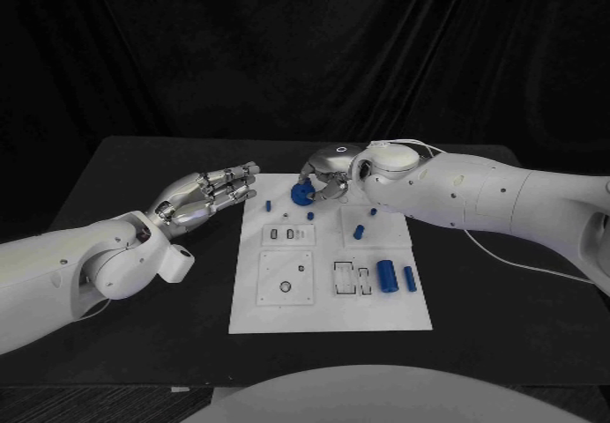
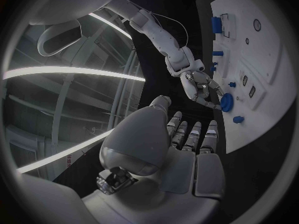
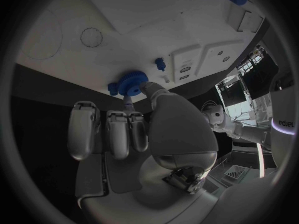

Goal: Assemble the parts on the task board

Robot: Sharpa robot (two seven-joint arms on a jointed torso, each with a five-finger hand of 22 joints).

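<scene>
1. Nearest us in the head view, our left arm (image 1: 77,264) comes in low over the black table (image 1: 152,167), well short of the work.
2. Our left hand (image 1: 204,198) hangs just beside the far-left corner of the task board (image 1: 331,308); its fingers lie straight and close together, and it holds nothing.
3. We see the board as a white plate in the middle of the table, with outlined recesses across it.
4. Our right hand (image 1: 324,176) is at the board's far edge, pinching a blue gear (image 1: 302,196) between thumb and fingertips; the right wrist view shows the same gear sitting at the board's rim.
5. We cannot tell whether the gear touches the board or is held just above it.
6. Two blue cylinders (image 1: 385,277) lie side by side toward the board's right, beside a rectangular slot.
7. Smaller blue pieces (image 1: 359,233) are scattered over the far half, near the gear.
</scene>
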